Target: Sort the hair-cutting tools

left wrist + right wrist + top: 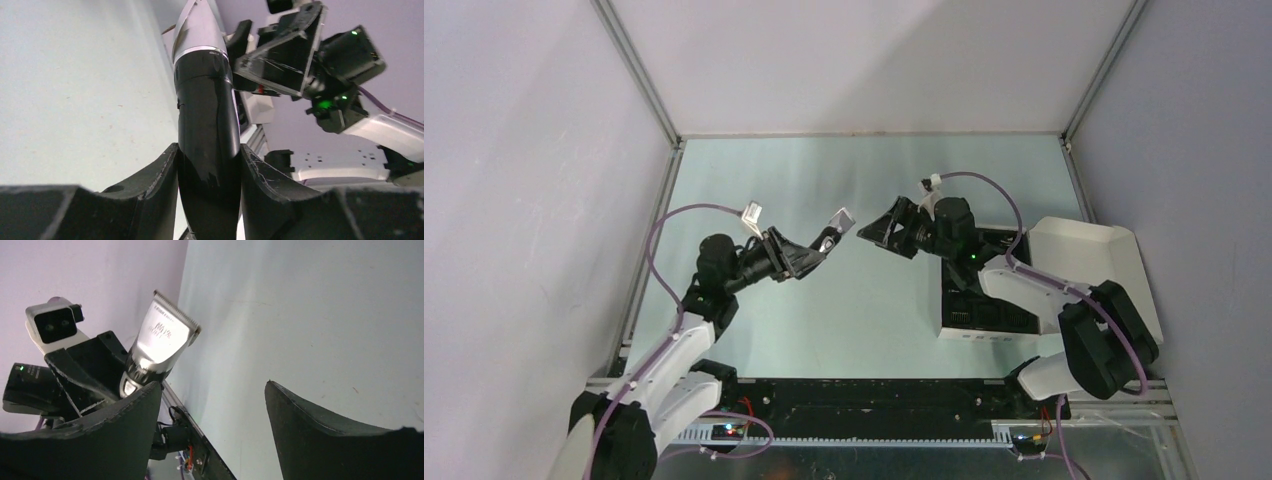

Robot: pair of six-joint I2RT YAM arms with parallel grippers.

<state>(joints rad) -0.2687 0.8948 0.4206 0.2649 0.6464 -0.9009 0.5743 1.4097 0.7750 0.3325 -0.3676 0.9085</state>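
The left gripper [816, 250] is clenched on the black body of the clipper [207, 125] and holds it up off the bench [824, 330], near the middle. In the overhead view the clipper's long axis runs from that gripper toward about 1 o'clock, with the silvery blade head [162, 335] leading.

The right gripper [880, 230] is released and empty, its jaws spread wide. It hangs just beside the blade head, at about 3 o'clock from it, mouth turned toward the clipper, the two apart. From the right wrist view the head does not sit in the gap between the jaws. It shows at about 10 o'clock, above the left finger.

This looks like a hand-over in mid-air. Before closing, the right gripper would need to shift so the head and neck fall between its jaws, closing across the long axis.

The white box [969, 328] lies under the right arm, at about 4 o'clock from the clipper, so the right arm is nearer to it. The other tools cannot be made out.
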